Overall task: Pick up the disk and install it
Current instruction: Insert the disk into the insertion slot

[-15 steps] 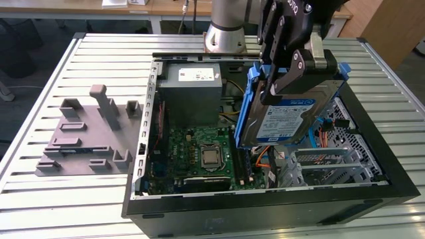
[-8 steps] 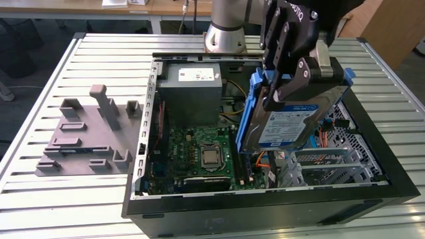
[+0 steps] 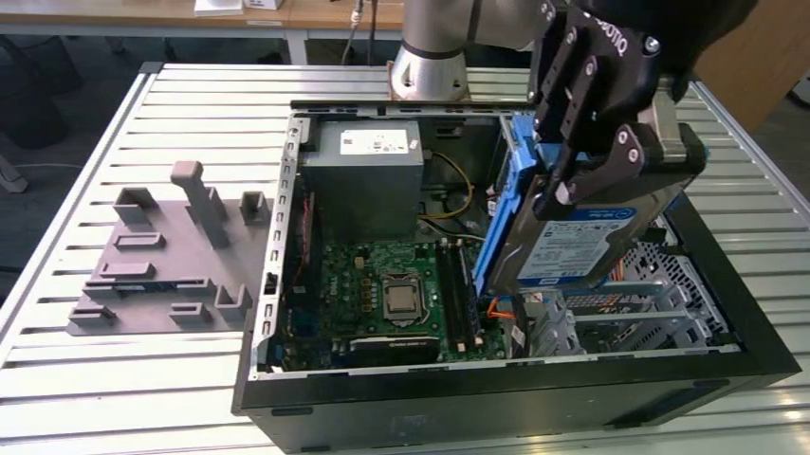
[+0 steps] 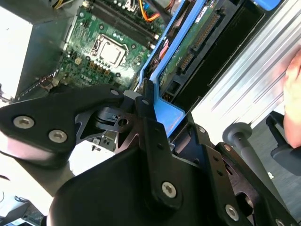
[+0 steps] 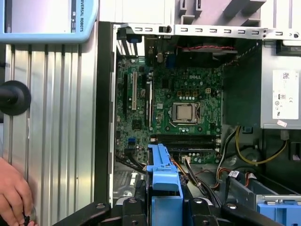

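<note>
We find the gripper [image 3: 617, 178] pinching the disk [image 3: 576, 248], tilted above the case's [image 3: 506, 398] drive-bay corner; skewed entry risks jamming or snagging cables [image 3: 499, 307].

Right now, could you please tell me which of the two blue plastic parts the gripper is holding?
The carrier bracket around the disk, clamped in the gripper above the open case; the other, a latch, sits on the grey cage.

We see the disk [image 3: 576, 248], right of centre in the exterior view, as silver metal with a glossy label, framed in smooth blue plastic. The fingers [image 3: 593, 163] look matt black. The bench [image 3: 114, 379] is ribbed, satin metal; the fixture [image 3: 165, 270] at left, matt grey plastic.
</note>
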Available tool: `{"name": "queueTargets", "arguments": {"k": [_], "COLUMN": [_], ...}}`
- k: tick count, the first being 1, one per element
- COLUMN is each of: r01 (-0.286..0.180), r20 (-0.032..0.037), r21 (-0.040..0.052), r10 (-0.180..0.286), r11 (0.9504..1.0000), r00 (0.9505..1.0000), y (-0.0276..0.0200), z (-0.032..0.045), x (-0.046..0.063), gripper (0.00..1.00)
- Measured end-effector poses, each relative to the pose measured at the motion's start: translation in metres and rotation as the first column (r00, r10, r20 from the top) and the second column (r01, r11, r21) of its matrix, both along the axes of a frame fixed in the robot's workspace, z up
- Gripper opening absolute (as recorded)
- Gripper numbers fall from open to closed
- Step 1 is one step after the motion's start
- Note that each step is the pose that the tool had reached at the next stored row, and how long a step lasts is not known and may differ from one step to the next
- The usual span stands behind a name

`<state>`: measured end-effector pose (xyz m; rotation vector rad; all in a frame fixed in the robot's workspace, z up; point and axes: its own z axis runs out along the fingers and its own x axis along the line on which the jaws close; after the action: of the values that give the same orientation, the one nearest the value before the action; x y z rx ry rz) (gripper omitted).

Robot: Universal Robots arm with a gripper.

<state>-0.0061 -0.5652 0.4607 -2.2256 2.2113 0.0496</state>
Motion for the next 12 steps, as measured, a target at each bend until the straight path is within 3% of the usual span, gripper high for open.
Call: {"name": "queueTargets", "arguments": {"k": [4,9,12], "r01": [0.0,0.001,0.001], "r20": [-0.0003,-0.0003,-0.0005], "r21": [-0.0003,-0.0001,-0.0002], "r10": [0.0,-0.001,-0.001], "r11": [1.0,1.0,1.0], "r00": [1.0,1.0,1.0], "y": [-0.0023,-0.0093,-0.0099], "z": [-0.0019,-0.004,-0.0051], "x": [0.011,0.015,0.021], "gripper": [0.36,0.36,0.36]}}
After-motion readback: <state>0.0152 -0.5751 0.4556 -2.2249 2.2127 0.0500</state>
